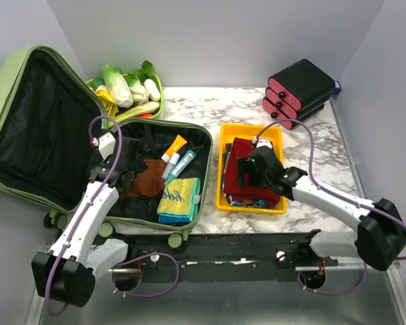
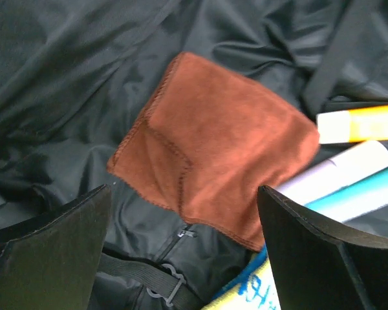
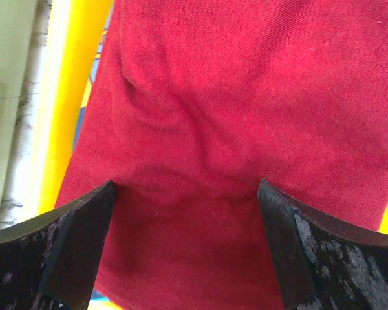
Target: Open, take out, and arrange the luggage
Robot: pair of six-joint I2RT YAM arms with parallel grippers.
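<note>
The luggage [image 1: 1, 101] lies open at the left of the table [image 1: 325, 149], lid thrown back. The left arm reaches into its base, left gripper [image 2: 183, 190] spread wide and empty over a brown cloth [image 2: 220, 142]. The right arm stretches leftward, right gripper [image 3: 184, 186] gaping, holding nothing, close over a red cloth [image 3: 246, 97] in the yellow tray [image 1: 220, 196].

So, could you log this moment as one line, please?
luggage: open | left gripper: open, over brown cloth | right gripper: open, over red cloth in yellow tray

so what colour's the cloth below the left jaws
The cloth is rust brown, clearest in the left wrist view.
</note>
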